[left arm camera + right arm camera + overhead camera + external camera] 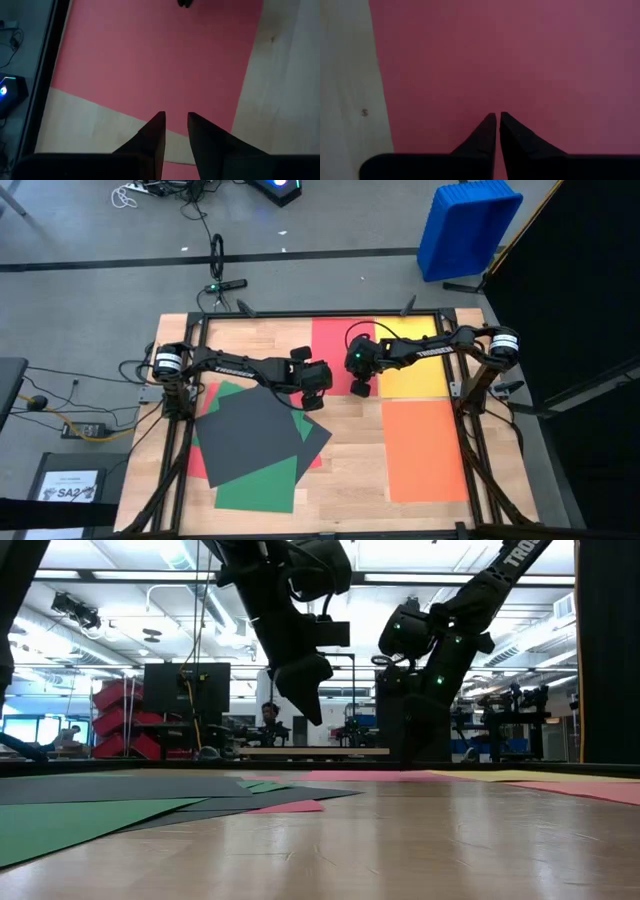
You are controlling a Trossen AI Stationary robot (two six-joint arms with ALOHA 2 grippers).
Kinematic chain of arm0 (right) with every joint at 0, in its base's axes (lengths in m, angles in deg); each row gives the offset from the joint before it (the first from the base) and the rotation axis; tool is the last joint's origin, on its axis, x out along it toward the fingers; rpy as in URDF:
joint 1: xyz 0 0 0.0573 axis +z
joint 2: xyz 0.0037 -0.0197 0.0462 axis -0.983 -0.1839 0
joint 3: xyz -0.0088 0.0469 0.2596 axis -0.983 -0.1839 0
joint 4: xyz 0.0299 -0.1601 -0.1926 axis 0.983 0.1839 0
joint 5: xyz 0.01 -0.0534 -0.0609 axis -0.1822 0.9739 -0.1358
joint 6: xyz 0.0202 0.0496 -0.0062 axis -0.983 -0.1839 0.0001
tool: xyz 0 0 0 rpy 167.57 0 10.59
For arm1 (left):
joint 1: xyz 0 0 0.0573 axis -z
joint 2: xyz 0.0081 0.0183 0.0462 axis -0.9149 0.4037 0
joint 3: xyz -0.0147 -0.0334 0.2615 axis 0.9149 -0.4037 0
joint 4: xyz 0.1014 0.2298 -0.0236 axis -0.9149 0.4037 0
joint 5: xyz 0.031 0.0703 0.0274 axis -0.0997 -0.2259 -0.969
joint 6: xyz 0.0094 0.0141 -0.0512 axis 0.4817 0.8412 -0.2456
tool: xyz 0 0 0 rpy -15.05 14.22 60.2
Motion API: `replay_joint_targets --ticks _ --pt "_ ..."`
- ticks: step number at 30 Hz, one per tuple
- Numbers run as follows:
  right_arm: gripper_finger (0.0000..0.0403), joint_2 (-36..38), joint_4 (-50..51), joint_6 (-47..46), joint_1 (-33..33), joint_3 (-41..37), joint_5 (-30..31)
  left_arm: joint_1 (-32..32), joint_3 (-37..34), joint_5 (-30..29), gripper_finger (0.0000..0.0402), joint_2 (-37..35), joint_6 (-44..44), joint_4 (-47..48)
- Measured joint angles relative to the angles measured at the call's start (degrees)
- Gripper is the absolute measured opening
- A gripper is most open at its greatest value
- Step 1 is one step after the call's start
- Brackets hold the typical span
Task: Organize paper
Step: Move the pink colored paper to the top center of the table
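Jaws on the right gripper [497, 120] are shut with nothing between them, tips pointing down at the red sheet [340, 345] that lies at the far edge of the desk [350, 430], near its middle; in the low view the tips seem to reach the sheet, though contact cannot be confirmed. Jaws on the left gripper [175, 120] stand slightly apart and hold nothing, hanging above the desk over the far right corner of the loose pile. That pile fills the near left part of the desk: a dark grey sheet [248, 430] on top, skewed, with green sheets [258, 490] and a red strip [197, 465] showing beneath it. On the right side a yellow sheet [415, 365] lies at the far edge, just beside the red one, and an orange sheet [425, 448] lies squarely in front of it. The red sheet's long axis appears to run from the far edge toward the near edge. Of the two arms the right is nearer to it, being directly above, so any slide of that sheet would likely fall to the right arm, while the pile lies under and toward the near left of the left arm.
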Motion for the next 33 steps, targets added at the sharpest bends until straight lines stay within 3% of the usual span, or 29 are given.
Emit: replay_joint_targets --ticks 8,14,21,33 --pt "0.0000 5.2 1.6 -0.8 1.6 0.1 2.0 -1.4 0.0 1.7 0.0067 2.4 3.1 -6.4" --pt "0.0000 5.5 8.3 -3.1 3.9 0.1 2.0 -7.1 0.0 3.3 0.0063 4.1 5.1 -6.2" --pt "0.0000 5.3 8.2 -5.1 6.9 -1.5 1.9 -13.8 0.0 9.4 0.0044 4.7 4.7 -10.1" --pt "0.0000 5.3 6.7 -7.8 6.6 -4.9 1.9 -14.5 0.0 13.2 0.0017 10.8 3.1 -12.2"
